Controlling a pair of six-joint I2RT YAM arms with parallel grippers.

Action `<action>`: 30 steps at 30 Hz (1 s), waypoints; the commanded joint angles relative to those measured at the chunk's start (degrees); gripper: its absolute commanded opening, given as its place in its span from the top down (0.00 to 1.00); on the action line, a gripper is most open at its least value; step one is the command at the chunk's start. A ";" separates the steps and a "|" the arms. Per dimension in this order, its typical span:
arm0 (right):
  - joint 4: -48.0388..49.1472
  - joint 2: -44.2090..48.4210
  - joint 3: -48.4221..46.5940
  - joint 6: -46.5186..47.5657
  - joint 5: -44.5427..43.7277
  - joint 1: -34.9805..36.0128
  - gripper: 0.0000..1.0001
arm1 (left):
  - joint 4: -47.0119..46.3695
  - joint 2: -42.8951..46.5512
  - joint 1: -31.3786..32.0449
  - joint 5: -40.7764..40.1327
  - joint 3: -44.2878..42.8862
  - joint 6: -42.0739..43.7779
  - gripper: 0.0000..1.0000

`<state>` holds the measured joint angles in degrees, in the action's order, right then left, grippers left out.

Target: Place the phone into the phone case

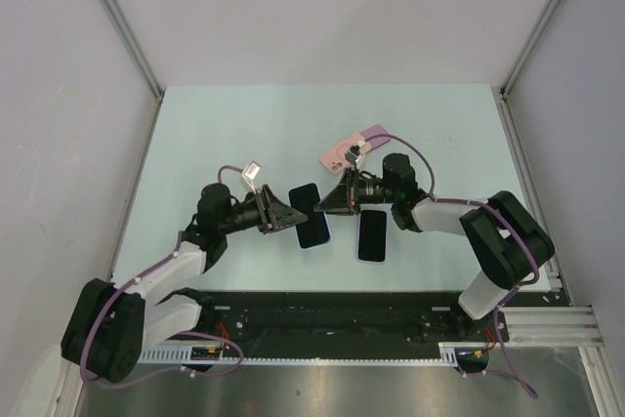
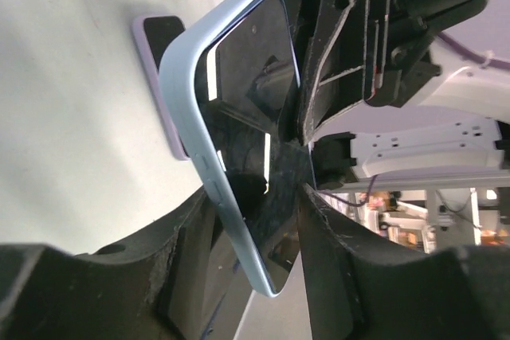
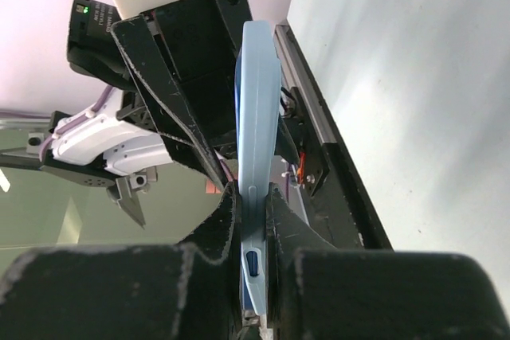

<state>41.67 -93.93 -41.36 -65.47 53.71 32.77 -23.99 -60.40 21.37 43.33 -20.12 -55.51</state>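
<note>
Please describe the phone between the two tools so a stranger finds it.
Above the green table, look between the left tool and the right tool. The phone there has a light blue rim; the dark phone, to its right, lies alone.

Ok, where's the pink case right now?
In the top view the pink case lies on the table right of centre, just beyond the right gripper, on the far side from the dark phone.
</note>
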 commanded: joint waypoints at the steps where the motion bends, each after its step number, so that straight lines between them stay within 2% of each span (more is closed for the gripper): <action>1: 13.06 0.95 0.76 -7.55 1.92 0.18 1.00 | -11.60 -0.42 -0.10 4.13 1.66 -5.74 0.46; 5: 27.28 -2.56 2.43 -15.38 2.36 0.01 1.00 | -14.59 -0.42 -0.10 4.04 2.45 -7.25 0.41; 8: 32.15 -4.41 3.22 -18.46 2.27 -0.08 1.00 | -14.86 -0.59 -0.10 3.95 2.37 -7.42 0.47; 11: 34.70 -5.30 3.92 -19.78 2.27 -0.17 0.96 | -15.03 -1.12 -0.10 4.13 2.28 -7.86 0.60; 12: 34.88 -5.56 3.92 -19.87 2.27 -0.25 0.91 | -15.56 -1.38 -0.10 4.13 2.28 -8.39 0.68; 14: 34.71 -5.65 4.19 -19.43 2.27 -0.08 0.82 | -16.52 -2.17 -0.10 4.48 2.54 -9.09 0.76; 15: 34.71 -5.74 4.36 -19.34 2.19 -0.08 0.70 | -18.10 -2.44 -0.10 4.57 2.72 -10.23 0.83; 19: 34.71 -5.04 5.15 -18.55 2.62 0.10 0.49 | -21.53 -4.02 -0.10 4.57 3.33 -12.69 0.98; 22: 36.54 -4.68 7.17 -18.46 2.27 0.18 0.42 | -21.98 -4.55 -0.18 3.96 3.07 -13.57 1.00; 30: 46.39 -8.37 13.85 -21.19 1.83 1.06 0.41 | -24.18 -4.02 -0.89 2.90 2.45 -15.16 1.00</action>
<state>74.08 -100.31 -29.56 -85.21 55.16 33.23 -42.13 -65.43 21.08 46.41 -16.71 -68.60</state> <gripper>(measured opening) 0.597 0.182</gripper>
